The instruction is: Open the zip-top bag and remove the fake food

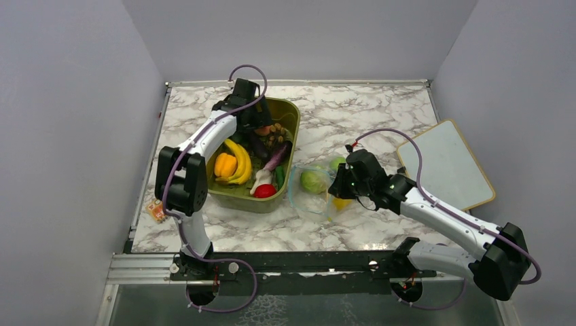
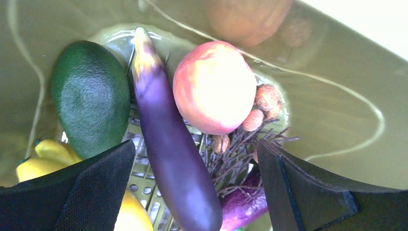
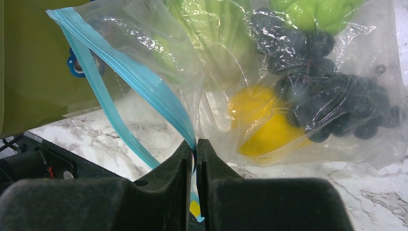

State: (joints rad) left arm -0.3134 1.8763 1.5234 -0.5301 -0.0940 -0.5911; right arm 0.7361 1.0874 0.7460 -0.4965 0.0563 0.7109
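Right gripper [image 3: 196, 144] pinching zip-top bag [image 3: 211, 67] (zipper strip [image 3: 139, 81]).

Overhead shares bin [image 1: 241, 198], bag [image 1: 302, 201] with close, perhaps downward, wrist views.

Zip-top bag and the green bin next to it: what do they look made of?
The zip-top bag looks like thin clear plastic film, glossy: it crinkles, glints, and shows the fake food through it. Its zipper strip seems thicker teal plastic. The bin appears to be smooth moulded plastic, olive, with sheen and faint reflections.
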